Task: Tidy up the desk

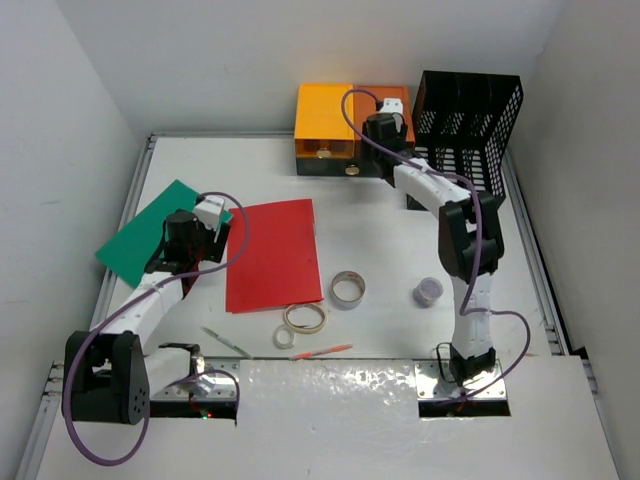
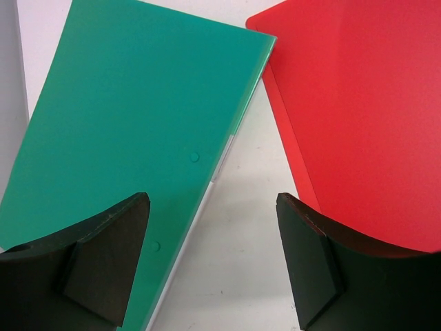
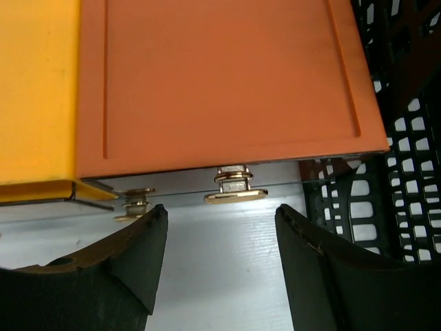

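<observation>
The white desk [image 1: 380, 240] holds a green folder [image 1: 150, 235] at the left and a red folder [image 1: 273, 255] beside it. My left gripper [image 1: 213, 238] hovers open over the bare strip between the green folder [image 2: 131, 131] and the red folder [image 2: 358, 117], empty [image 2: 213, 227]. My right gripper [image 1: 384, 150] hangs open at the front of the orange-and-yellow drawer unit [image 1: 335, 125]. In the right wrist view the orange drawer's gold knob [image 3: 234, 187] sits just beyond the open fingers [image 3: 220, 227], untouched.
A black mesh rack [image 1: 465, 125] stands right of the drawer unit. Three tape rolls [image 1: 348, 289] [image 1: 305, 318], a small round container [image 1: 429, 291], an orange pen [image 1: 322, 351] and a grey pen [image 1: 226, 342] lie near the front edge.
</observation>
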